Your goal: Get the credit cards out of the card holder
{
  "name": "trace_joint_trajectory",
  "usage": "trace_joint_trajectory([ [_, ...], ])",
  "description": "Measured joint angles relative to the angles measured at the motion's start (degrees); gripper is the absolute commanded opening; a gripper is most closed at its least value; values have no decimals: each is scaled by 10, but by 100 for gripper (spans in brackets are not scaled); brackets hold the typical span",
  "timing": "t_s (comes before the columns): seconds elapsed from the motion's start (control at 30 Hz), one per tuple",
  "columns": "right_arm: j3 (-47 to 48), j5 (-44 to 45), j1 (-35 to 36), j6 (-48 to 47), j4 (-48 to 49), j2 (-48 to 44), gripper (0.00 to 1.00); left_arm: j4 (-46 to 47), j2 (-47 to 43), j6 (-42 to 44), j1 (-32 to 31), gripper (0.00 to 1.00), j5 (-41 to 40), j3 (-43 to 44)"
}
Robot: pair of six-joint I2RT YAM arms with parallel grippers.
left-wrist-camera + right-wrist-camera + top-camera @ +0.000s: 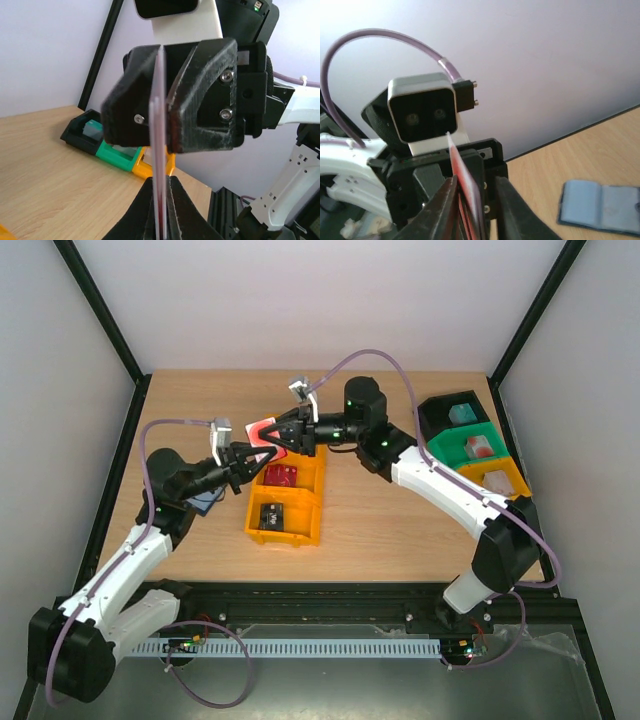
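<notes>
A red credit card [262, 428] hangs in the air above the far end of the yellow bin, between my two grippers. My left gripper [258, 448] is shut on it; in the left wrist view the card [160, 150] stands edge-on, pinched in the left gripper [161, 184]. My right gripper [476, 181] faces it tip to tip. There the card [465, 172] leans on one finger and a gap shows to the other, so the jaws stand slightly open. The card holder [602, 205] lies open on the table, light blue inside, partly under my left arm [205, 502].
A yellow three-compartment bin [305, 502] sits mid-table, with a red card [280, 475] in its middle compartment and a dark card [272, 514] in the near one. Black, green and yellow small bins [470, 445] stand at the right edge.
</notes>
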Motion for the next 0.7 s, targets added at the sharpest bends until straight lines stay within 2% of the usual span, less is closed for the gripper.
trace_joint_trajectory([
  [0.17,0,5,-15,-3,-20,-3,42,-16,-6,11,-1,2,-3,0],
  [0.33,3,-13,-44,-69,-109,-14,52,-31,-7,20,-1,2,-5,0],
  [0.43,3,-27,-49,-122,-172,-23,50,-30,-9,22,-1,2,-5,0],
  [0.53,2,-31,-49,-160,-214,-28,37,-27,-9,23,-1,2,-2,0],
  [0.7,1,-30,-48,-197,-245,-35,31,-24,-9,26,-1,2,10,0],
])
